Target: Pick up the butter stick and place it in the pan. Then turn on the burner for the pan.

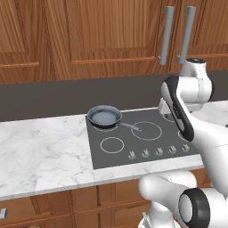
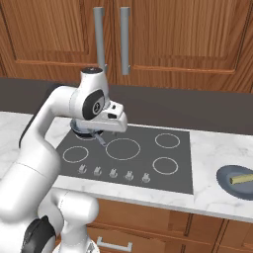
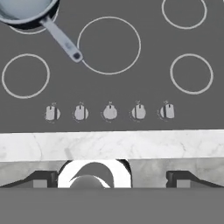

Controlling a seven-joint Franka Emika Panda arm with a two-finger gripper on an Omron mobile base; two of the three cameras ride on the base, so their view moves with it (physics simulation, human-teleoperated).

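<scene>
Butter lying on plate, far from pan; claw wide, empty, over knobs.

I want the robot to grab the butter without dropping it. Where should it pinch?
Probably across the butter's two long sides, near the middle, coming straight down from above. It is a slim block lying flat on the plate, so its top is free.
</scene>
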